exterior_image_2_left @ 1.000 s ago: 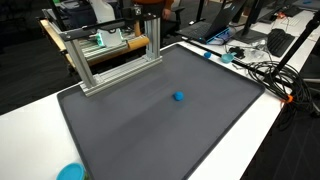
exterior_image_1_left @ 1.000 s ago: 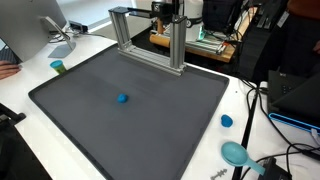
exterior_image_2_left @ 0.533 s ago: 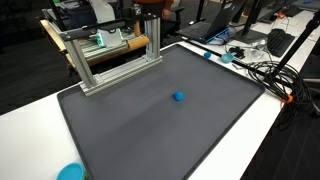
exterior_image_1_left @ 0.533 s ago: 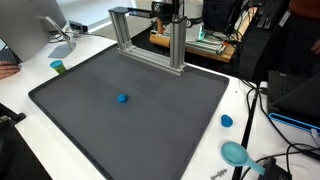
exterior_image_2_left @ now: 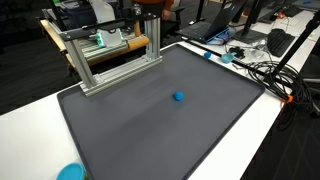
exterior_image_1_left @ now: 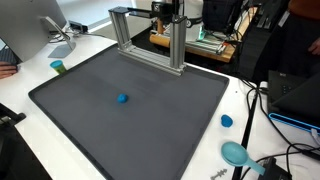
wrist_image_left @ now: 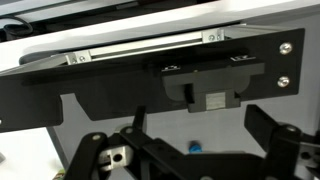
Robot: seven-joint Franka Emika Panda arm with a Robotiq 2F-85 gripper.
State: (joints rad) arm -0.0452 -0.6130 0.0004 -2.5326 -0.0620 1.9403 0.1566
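Note:
A small blue ball (exterior_image_1_left: 122, 98) lies alone near the middle of a dark grey mat (exterior_image_1_left: 90, 130); it also shows in the other exterior view (exterior_image_2_left: 178, 97). My gripper (exterior_image_1_left: 166, 10) hangs high at the back, above the top bar of an aluminium frame (exterior_image_1_left: 150, 40), far from the ball. It is out of view in both exterior views (exterior_image_2_left: 150, 6). In the wrist view the gripper (wrist_image_left: 186, 135) is open and empty. Its black fingers (wrist_image_left: 275, 135) stand wide apart, and the blue ball (wrist_image_left: 194, 147) shows small between them, far off.
The mat (exterior_image_2_left: 150, 130) lies on a white table. A teal cup (exterior_image_1_left: 58, 67), a second blue ball (exterior_image_1_left: 227, 121) and a teal spoon (exterior_image_1_left: 235, 153) sit off the mat. Cables (exterior_image_2_left: 262, 68) lie along one table edge. A monitor stand (exterior_image_1_left: 58, 32) stands at a back corner.

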